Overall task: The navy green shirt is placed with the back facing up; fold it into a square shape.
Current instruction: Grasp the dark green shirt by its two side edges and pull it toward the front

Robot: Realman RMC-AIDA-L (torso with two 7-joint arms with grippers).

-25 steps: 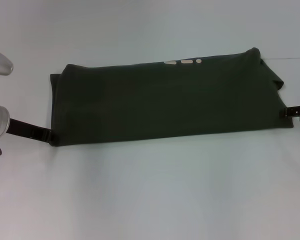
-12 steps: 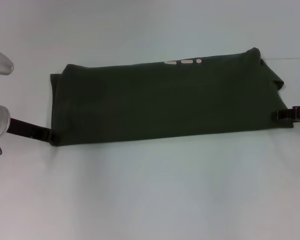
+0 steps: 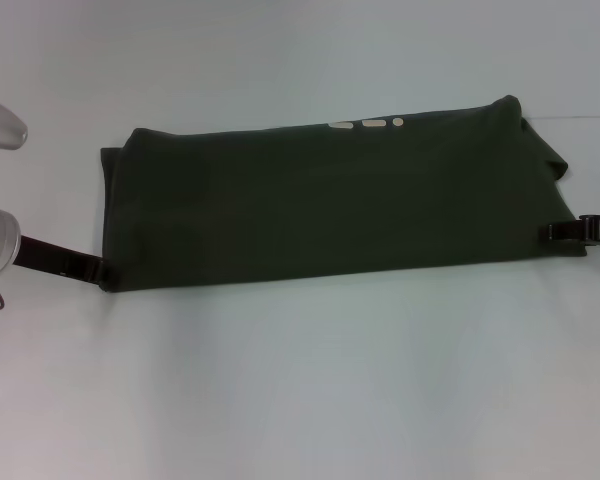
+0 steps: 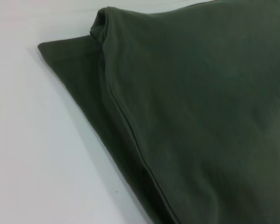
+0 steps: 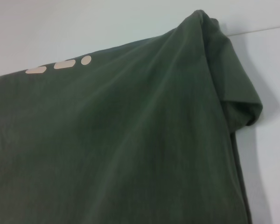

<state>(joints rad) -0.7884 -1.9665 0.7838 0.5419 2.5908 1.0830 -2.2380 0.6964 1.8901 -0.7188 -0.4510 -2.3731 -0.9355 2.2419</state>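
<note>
- One shirt (image 3: 330, 195) lies flat on the white table (image 3: 300, 380); it is dark green and folded into a long band that runs from 9 o'clock to 3 o'clock across the head view
- Three small cream marks (image 3: 365, 124) peek out along the shirt's far edge, near 12 o'clock
- At 3 o'clock the cloth bunches up into a small bump, and a bit of sleeve (image 3: 552, 160) sticks out there
- The left gripper (image 3: 85, 268) is at the shirt's near corner at 9 o'clock, touching the edge of the cloth; I cannot tell if it is grasping the shirt or has let go
- The right gripper (image 3: 560, 231) is at the shirt's other end at 3 o'clock, and its dark tip lies over the cloth; I cannot tell if it is clenched or released
- In the left wrist view, the shirt (image 4: 191, 116) fills most of the picture, with a seam running along its folded edge
- In the right wrist view, the shirt (image 5: 121, 149) shows soft wrinkles, the cream marks (image 5: 58, 65) and the curled sleeve (image 5: 242, 105)
</note>
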